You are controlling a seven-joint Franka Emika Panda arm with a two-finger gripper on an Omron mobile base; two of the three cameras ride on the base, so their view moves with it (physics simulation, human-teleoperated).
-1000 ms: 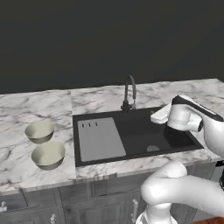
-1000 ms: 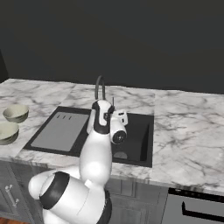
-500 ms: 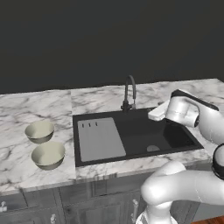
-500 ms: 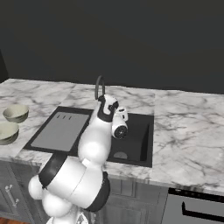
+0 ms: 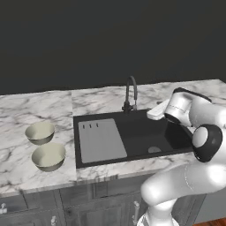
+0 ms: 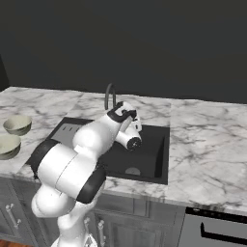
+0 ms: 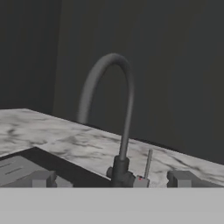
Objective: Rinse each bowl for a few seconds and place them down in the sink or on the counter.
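Since a second ago my arm has swung toward the faucet (image 7: 114, 118); gripper (image 7: 114, 178) spread, empty. Two bowls (image 5: 40, 132) (image 5: 48, 156), pale beige-olive, smooth, sit on the counter (image 5: 26, 106) left of the sink (image 5: 132, 132). I judge them rigid, light, slippery, best pinched at the rim.

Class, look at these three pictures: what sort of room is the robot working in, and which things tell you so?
Most likely a kitchen, a rendered one. A black inset sink with a curved faucet sits in a marble counter over dark cabinets, and two bowls stand beside it.
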